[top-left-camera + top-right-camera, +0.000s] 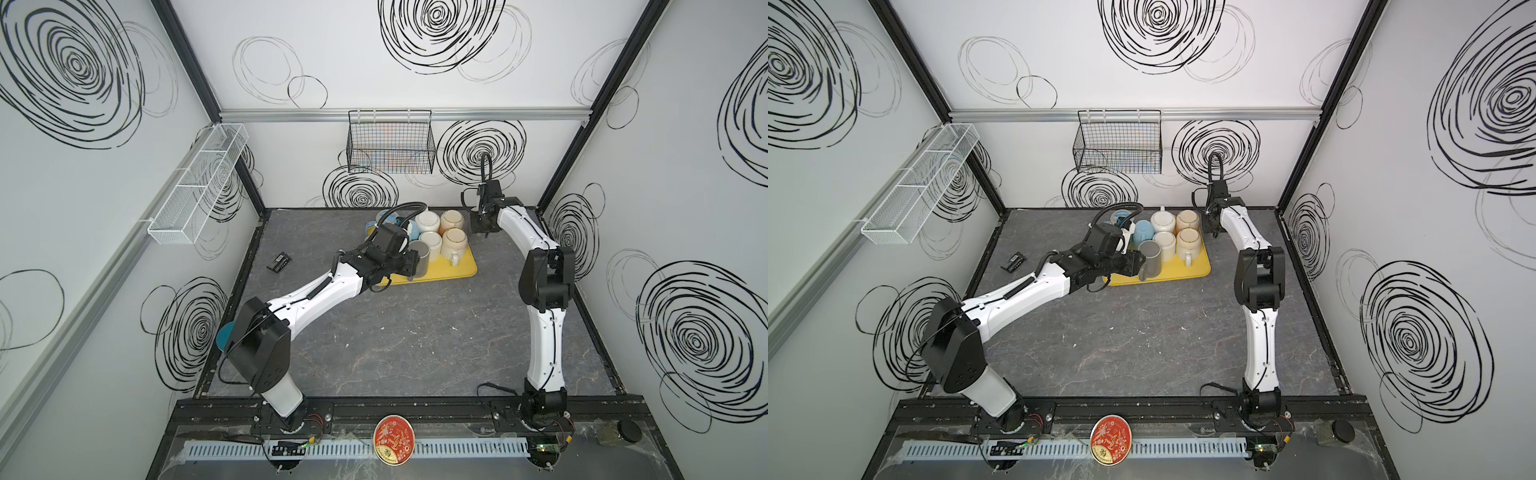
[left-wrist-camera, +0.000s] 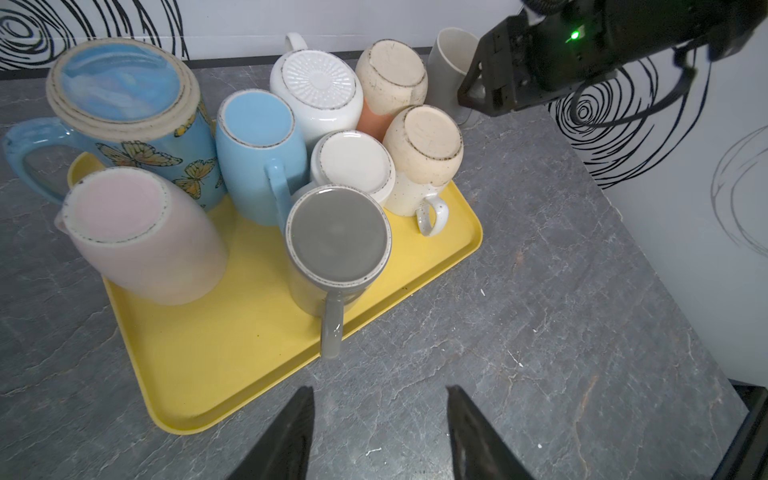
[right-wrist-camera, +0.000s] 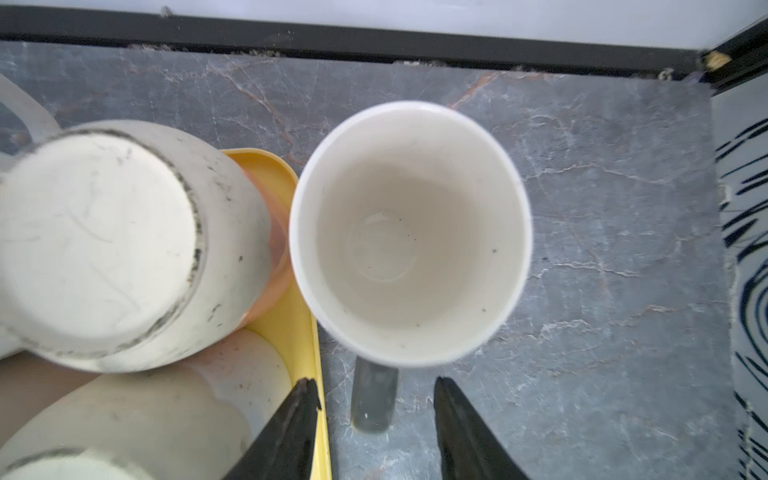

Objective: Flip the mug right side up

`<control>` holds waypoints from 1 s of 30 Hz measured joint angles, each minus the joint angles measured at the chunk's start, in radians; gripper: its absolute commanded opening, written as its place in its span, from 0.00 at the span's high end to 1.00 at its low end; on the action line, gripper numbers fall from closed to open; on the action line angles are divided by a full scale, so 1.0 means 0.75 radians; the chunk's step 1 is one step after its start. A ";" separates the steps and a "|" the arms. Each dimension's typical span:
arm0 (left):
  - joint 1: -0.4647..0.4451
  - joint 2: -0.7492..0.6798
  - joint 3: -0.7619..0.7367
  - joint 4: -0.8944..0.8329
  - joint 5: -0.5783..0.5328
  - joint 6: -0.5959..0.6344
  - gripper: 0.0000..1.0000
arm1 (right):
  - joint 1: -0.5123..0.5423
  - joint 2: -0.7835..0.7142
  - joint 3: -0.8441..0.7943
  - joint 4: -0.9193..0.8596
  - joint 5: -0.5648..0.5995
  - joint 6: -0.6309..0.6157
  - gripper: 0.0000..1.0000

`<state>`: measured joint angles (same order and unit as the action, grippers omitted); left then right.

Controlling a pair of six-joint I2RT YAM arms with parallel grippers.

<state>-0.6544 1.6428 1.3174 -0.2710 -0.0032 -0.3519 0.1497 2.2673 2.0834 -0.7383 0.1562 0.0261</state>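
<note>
A mug (image 3: 409,232) with a white inside and a grey handle (image 3: 374,399) stands mouth up on the table, just off the back right corner of the yellow tray (image 3: 301,332). My right gripper (image 3: 375,381) is open above it. Its fingers stand either side of the handle and apart from it. The mug (image 2: 451,62) also shows behind the tray in the left wrist view. In both top views the right gripper (image 1: 482,226) (image 1: 1212,226) hides it. My left gripper (image 2: 380,389) (image 1: 415,264) is open and empty over the table near the tray's front edge, by an upside-down grey mug (image 2: 338,237).
Several more mugs sit bottom up on the tray (image 2: 232,357): butterfly blue (image 2: 124,108), pink (image 2: 137,237), light blue (image 2: 257,141), white and beige ones. A small black device (image 1: 279,262) lies at the left. The back wall rises close behind the right gripper.
</note>
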 measured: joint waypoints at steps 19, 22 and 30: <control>-0.070 0.331 0.215 -0.172 -0.126 0.129 0.40 | 0.129 -0.831 -0.853 0.111 -0.349 0.451 0.50; -0.075 0.362 0.217 -0.180 -0.128 0.134 0.40 | 0.129 -0.953 -1.075 0.205 -0.409 0.550 0.51; -0.085 0.424 0.246 -0.160 -0.140 0.158 0.45 | 0.129 -1.066 -1.267 0.304 -0.459 0.711 0.50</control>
<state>-0.7185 1.9610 1.5017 -0.3912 -0.1085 -0.2337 0.2466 1.4681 1.1332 -0.5102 -0.1883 0.5594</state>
